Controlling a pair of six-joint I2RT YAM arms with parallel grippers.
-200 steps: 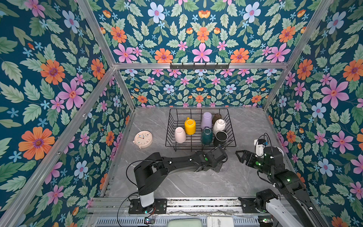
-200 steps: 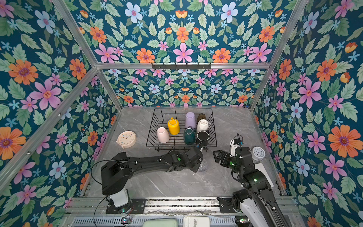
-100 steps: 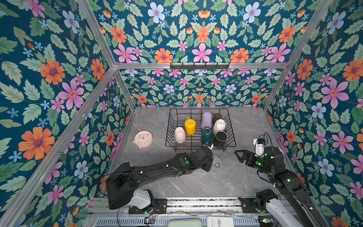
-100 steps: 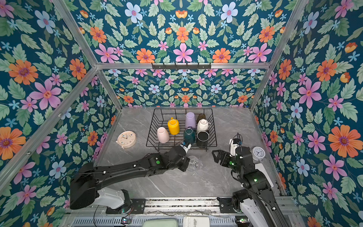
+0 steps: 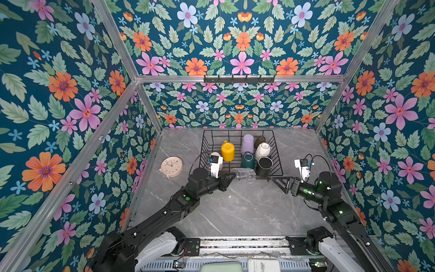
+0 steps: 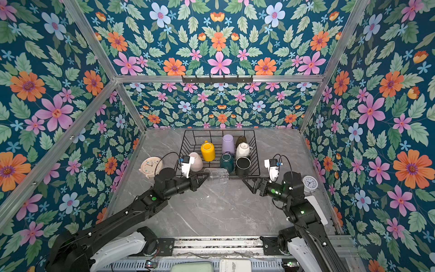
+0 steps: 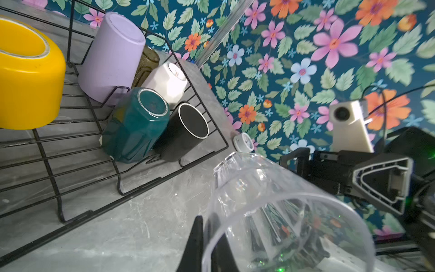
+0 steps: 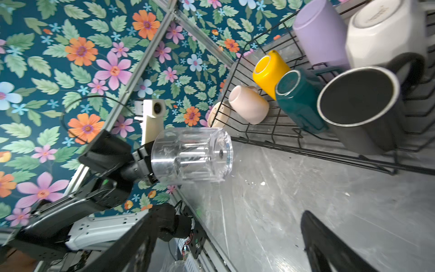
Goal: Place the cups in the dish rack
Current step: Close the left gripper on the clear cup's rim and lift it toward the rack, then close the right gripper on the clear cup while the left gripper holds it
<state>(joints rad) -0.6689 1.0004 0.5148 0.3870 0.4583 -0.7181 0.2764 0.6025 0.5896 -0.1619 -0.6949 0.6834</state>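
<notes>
Seven cups (image 5: 227, 150) sit in the dish rack (image 5: 276, 153), and my left pincer (image 5: 233, 176), clenched on the lip of the clear glass (image 5: 244, 174), has just lifted it off the table (image 5: 235, 212) to the rack's near rim, so only this one remains, while my right pincer (image 5: 280, 182) hangs wide open, empty.

The left gripper (image 5: 231, 177) is pointing right, pinching shut. The right gripper (image 5: 277, 182) is hovering with jaws wide apart.
</notes>
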